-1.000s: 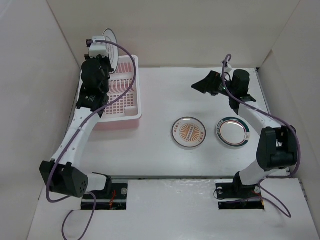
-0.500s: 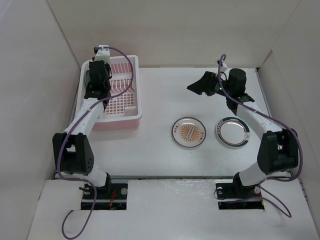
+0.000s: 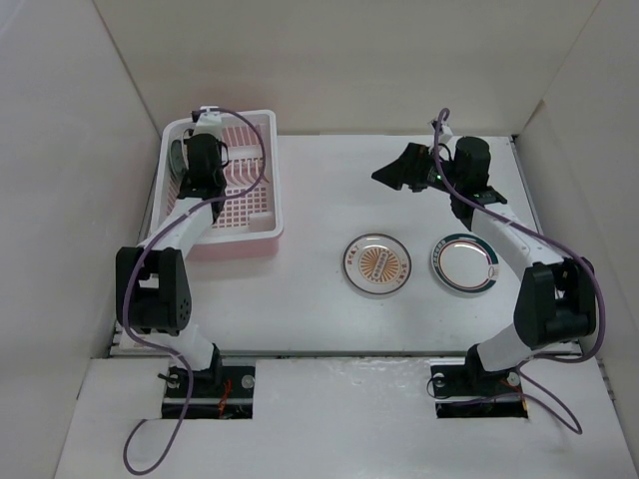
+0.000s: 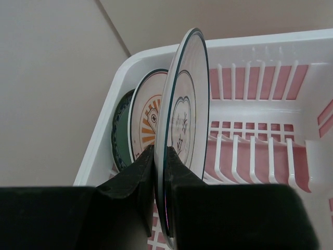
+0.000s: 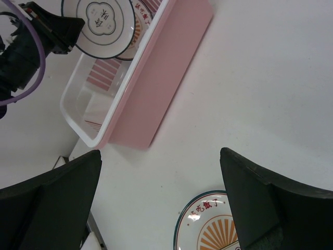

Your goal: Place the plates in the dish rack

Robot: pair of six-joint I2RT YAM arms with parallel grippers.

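Observation:
My left gripper [image 4: 160,153] is shut on the edge of the white dark-rimmed plate [image 4: 187,104]. It holds the plate upright inside the pale pink dish rack [image 4: 260,44]. An orange sunburst plate [image 4: 148,120] and the dark teal plate [image 4: 120,130] stand upright just left of it. From above, the left gripper [image 3: 203,130] is over the rack's far left part [image 3: 262,215]. My right gripper [image 3: 394,172] is open and empty above the table. A second sunburst plate [image 3: 376,265] and the white teal-rimmed plate [image 3: 464,263] lie flat on the table.
The right wrist view shows the rack's pink side wall [image 5: 166,67], the held plate [image 5: 101,26] and the sunburst plate [image 5: 218,232] below the open fingers. White walls close in the table on the left, back and right.
My left arm has brought the white dark-rimmed plate down from above the rack's far end into the rack, beside the standing plates. The right gripper has barely moved.

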